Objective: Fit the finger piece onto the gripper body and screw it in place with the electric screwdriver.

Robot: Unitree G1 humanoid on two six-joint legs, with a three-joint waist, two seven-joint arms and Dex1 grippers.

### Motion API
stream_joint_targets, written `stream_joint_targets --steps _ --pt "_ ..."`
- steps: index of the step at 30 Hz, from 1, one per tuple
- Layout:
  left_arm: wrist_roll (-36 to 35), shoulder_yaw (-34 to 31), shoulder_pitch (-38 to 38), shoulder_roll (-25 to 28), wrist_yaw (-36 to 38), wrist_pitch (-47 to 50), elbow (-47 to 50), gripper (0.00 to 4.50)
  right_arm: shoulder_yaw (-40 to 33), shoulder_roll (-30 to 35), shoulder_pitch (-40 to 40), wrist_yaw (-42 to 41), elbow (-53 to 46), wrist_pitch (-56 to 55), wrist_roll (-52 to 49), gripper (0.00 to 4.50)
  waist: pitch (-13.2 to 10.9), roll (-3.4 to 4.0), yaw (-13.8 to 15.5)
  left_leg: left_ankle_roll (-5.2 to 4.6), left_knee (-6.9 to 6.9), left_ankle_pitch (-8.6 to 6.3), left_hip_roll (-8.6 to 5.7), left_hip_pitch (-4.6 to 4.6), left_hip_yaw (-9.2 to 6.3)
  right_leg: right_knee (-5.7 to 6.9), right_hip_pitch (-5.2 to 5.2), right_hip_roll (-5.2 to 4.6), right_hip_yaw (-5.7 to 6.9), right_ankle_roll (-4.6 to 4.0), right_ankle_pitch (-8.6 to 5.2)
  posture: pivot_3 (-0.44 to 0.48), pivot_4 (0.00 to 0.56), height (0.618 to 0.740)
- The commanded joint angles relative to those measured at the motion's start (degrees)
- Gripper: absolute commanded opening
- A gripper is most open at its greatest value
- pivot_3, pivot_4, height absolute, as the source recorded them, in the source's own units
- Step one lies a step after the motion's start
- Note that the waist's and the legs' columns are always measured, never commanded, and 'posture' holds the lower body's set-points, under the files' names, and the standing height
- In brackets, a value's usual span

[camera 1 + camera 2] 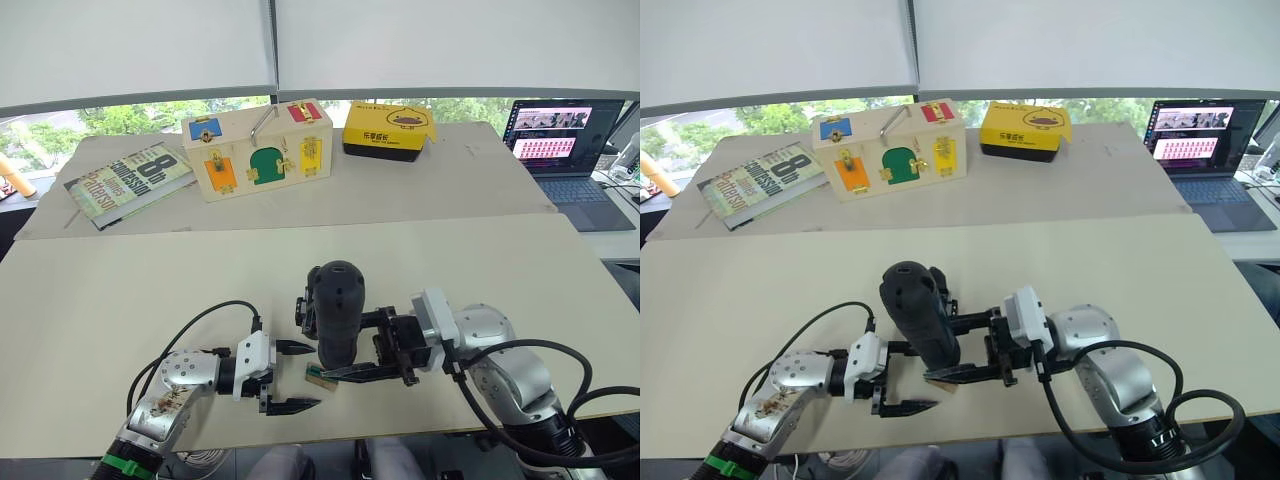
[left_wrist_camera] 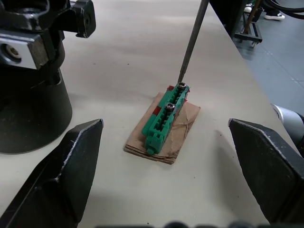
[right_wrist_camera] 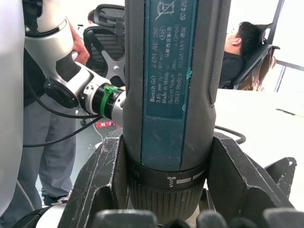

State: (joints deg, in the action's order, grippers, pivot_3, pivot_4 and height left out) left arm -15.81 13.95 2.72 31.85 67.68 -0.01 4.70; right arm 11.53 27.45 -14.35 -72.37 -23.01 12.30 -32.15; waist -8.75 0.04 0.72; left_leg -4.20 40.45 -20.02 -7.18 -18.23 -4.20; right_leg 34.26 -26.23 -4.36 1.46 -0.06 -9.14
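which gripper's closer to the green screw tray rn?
Left. The left gripper sits open right beside the green screw tray, which lies ahead between its fingers. The right gripper is a bit farther off, shut on the screwdriver whose bit touches a tray screw.

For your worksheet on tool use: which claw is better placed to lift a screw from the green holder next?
Right: the right claw grips the electric screwdriver, its bit on a screw in the green holder. The left claw is open and empty.

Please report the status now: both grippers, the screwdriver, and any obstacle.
Right gripper shut on electric screwdriver, held upright. Bit on a screw in the green tray. Left gripper open, empty, beside tray. No obstacle seen.
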Motion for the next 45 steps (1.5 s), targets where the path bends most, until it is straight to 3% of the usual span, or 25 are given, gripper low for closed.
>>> stream_joint_targets --steps 1,45 --pt "1.00 1.69 -1.01 -0.07 -0.23 0.67 -0.12 4.50 -0.20 -0.10 0.23 0.09 -1.94 -2.05 -0.52 1.90 0.00 0.00 0.00 0.00 0.00 0.00 0.00 0.00 0.00 0.00 0.00 0.00 0.00 0.00 0.00 0.000 0.150 0.740" --pt "1.74 2.30 -1.75 -0.24 -1.22 -1.34 -2.33 4.50 0.41 0.06 0.68 0.06 -2.81 -2.21 -0.97 1.90 0.07 0.06 0.02 0.00 0.00 0.00 0.00 0.03 0.00 0.01 0.02 0.00 -0.02 0.00 0.00 0.000 0.150 0.740"
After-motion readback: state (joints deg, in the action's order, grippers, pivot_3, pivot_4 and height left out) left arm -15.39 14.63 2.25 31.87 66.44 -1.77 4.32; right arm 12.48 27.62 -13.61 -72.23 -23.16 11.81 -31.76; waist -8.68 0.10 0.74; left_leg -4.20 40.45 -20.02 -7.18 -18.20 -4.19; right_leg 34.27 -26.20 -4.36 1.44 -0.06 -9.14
